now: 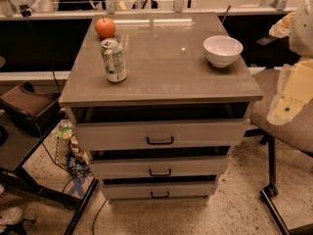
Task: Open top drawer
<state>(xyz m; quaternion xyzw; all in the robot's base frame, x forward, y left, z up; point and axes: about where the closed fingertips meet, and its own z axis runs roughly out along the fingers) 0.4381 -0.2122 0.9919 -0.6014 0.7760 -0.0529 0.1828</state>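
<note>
The top drawer (160, 131) is the widest and tallest of three grey-beige drawer fronts under the cabinet top. Its thin black bar handle (160, 141) sits at the middle of the front. A dark gap runs between the drawer front and the cabinet top. My gripper (292, 89) is the pale white and yellow shape at the right edge, over a chair seat. It is to the right of the cabinet, well apart from the handle and touching no drawer.
On the cabinet top (161, 77) stand a green-and-white can (114, 60), an orange (105, 28) and a white bowl (222, 50). Two narrower drawers (160, 169) lie below. An office chair (288, 131) is at the right, a dark table and wire basket (68, 153) at the left.
</note>
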